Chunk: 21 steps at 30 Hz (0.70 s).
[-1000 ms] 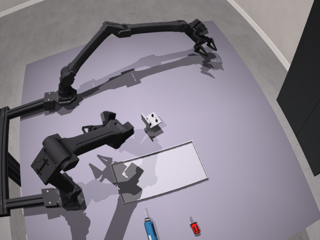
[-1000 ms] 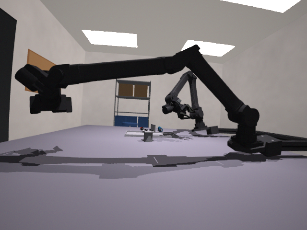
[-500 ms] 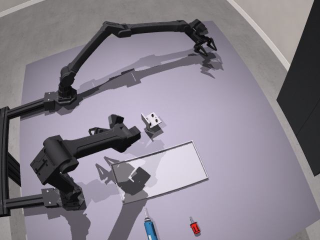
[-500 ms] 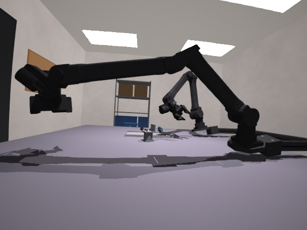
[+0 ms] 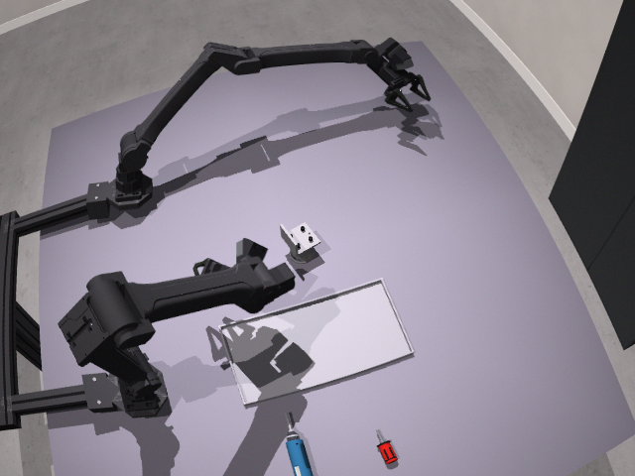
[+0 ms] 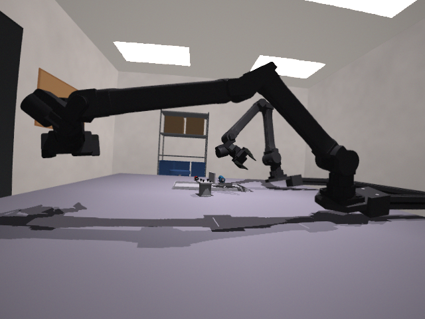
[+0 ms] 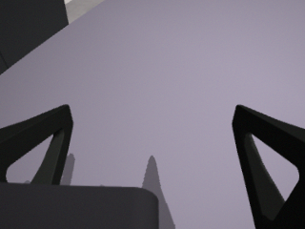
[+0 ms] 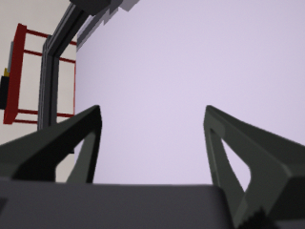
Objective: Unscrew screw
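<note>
White metal catches my eye first: the bracket (image 5: 309, 234) (image 6: 212, 177) sits in place on the grey joint module (image 5: 305, 256) (image 6: 205, 189), which stands upright near the pale tray (image 5: 397, 316), outside its rim. Dark screws dot the bracket's flat top, but I can't tell from here which is fully down. And the right gripper (image 5: 201, 267) (image 6: 251, 165) (image 8: 152, 114), well above the table, has its fingers a bit over halfway apart, nothing between them! Way out near the table's far edge, the left gripper (image 5: 420, 104) (image 6: 70, 151) (image 7: 152, 114) gapes at full spread, holding nothing. Across the tray lie the blue-barrelled screwdriver (image 5: 297, 454) and a red-handled one (image 5: 388, 452), untouched by either gripper.

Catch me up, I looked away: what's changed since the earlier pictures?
The right hand moved outward from its base, toward the joint module, its fingers swinging to point more downward. Nothing was grasped or released. The left hand, joint module and electric screwdriver stayed put.
</note>
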{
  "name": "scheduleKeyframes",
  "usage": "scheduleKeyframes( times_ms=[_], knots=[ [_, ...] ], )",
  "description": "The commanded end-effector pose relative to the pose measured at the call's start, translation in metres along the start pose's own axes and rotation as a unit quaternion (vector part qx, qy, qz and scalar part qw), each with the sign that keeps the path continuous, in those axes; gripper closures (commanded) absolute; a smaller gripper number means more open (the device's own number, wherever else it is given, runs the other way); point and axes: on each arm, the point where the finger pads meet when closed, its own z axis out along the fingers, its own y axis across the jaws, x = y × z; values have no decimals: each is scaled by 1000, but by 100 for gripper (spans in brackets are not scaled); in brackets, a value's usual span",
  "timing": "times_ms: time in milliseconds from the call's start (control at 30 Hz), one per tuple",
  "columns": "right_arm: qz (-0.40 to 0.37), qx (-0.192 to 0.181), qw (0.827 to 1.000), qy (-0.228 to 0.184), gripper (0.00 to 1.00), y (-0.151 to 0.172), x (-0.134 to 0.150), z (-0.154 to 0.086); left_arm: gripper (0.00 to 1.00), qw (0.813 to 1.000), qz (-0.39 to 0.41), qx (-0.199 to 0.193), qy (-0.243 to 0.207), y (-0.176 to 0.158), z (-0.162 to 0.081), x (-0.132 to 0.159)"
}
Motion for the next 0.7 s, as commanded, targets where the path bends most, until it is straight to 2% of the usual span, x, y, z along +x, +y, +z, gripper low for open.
scheduleKeyframes(
  times_ms=[0, 67, 133, 300, 433, 600, 667],
  knots=[
    [38, 37, 998, -26, 35, -19, -17, -25, 0, 1000, 20, -9, -10, 5, -8, -24],
    [65, 48, 996, -27, 35, -26, -11, -29, 0, 1000, 20, -9, -10, 5, -8, -24],
    [83, 65, 994, -33, 35, -35, -16, -40, 0, 1000, 20, -9, -10, 5, -8, -24],
    [88, 52, 995, -20, 35, -29, -6, -29, 0, 1000, 20, -9, -10, 5, -8, -24],
    [128, 93, 986, -46, 35, -48, -11, -58, 0, 1000, 20, -9, -10, 5, -8, -24],
    [197, 119, 972, -53, 35, -66, 4, -72, 0, 1000, 20, -9, -10, 5, -8, -24],
    [215, 135, 965, -62, 35, -75, 1, -85, 0, 1000, 20, -9, -10, 5, -8, -24]
  ],
)
